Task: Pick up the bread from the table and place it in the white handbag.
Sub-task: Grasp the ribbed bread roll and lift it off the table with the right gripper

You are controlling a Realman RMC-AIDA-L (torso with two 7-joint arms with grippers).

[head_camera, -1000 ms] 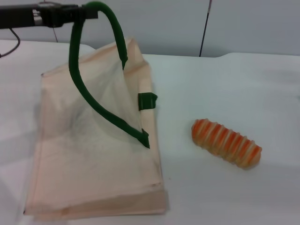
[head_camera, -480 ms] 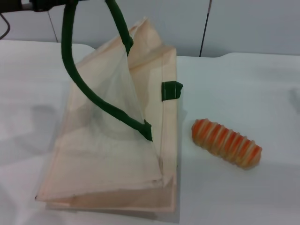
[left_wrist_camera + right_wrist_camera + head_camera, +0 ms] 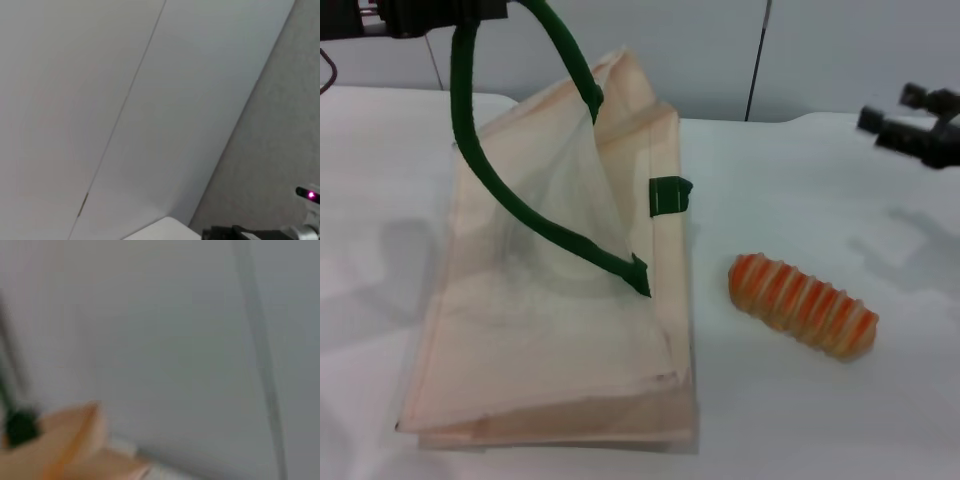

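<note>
The bread (image 3: 803,305), an orange and cream ridged loaf, lies on the white table (image 3: 800,180) to the right of the white handbag (image 3: 550,330). My left gripper (image 3: 470,12) is at the top left, shut on one dark green handle (image 3: 505,205). It holds that handle up, so the near side of the bag is lifted and its mouth gapes. My right gripper (image 3: 893,107) is open and empty. It hovers at the far right, above the table and behind the bread.
The bag's second green handle tab (image 3: 669,194) shows on its right edge. A grey wall (image 3: 720,50) with a dark vertical seam runs behind the table. The left wrist view shows mostly that wall (image 3: 150,100).
My right gripper has come into view from the right edge. The bag has shifted right and its lifted side has risen, both then easing back a little. The bread has not moved.
</note>
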